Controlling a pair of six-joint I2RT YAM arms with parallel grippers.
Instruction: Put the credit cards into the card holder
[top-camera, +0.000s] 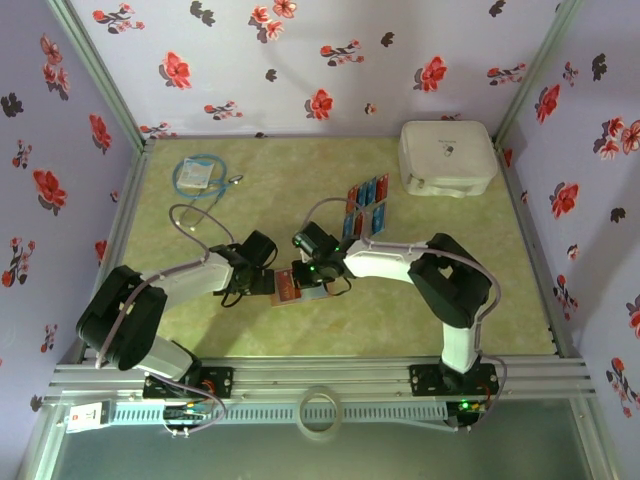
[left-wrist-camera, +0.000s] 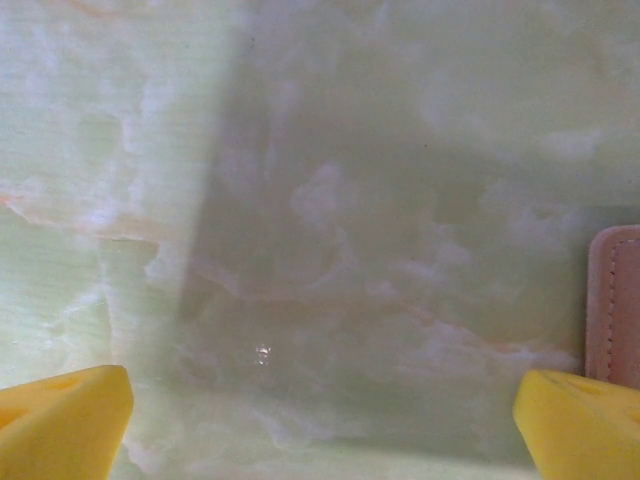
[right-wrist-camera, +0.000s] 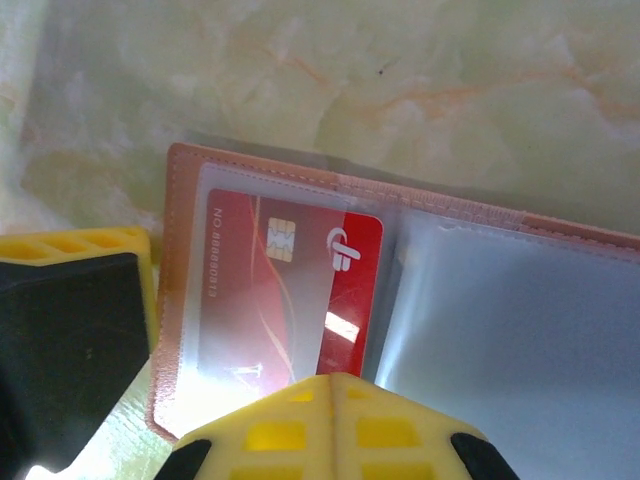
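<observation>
Because the red card (right-wrist-camera: 275, 290) is thin, light, stiff and glossy, I judge it more likely to slide than to bend, and best handled by an exposed edge. It lies directly ahead of the right gripper (right-wrist-camera: 332, 392). Most of it is under the clear sleeve (right-wrist-camera: 250, 330) of the left pocket, and its right strip is bare past the sleeve mouth. The wallet (right-wrist-camera: 178, 260) lies open and flat on the table (right-wrist-camera: 420, 90).

The right gripper's fingers are pressed together, with the tips at the card's near edge. I cannot tell whether they nip that edge or only butt against it. The left gripper (left-wrist-camera: 320, 425) has its fingers wide apart with nothing between them, and the wallet's stitched border lies just off its right finger.

I expect the sleeve film to cling and buckle, and the light wallet to skid on the polished table unless braced. Any push should run flat along the card, toward the closed side of the pocket.

Room:
- Ahead of the right gripper's tips, past the wallet's far border, the table is bare.
- Left of the tips, a yellow and black block (right-wrist-camera: 75, 330), probably a left finger, sits close against the wallet's border, so room there is tight.
- The other cards (top-camera: 367, 207) lie in two rows off to the right gripper's side, apart from the wallet.
- A white box (top-camera: 447, 157) stands beyond them.
</observation>
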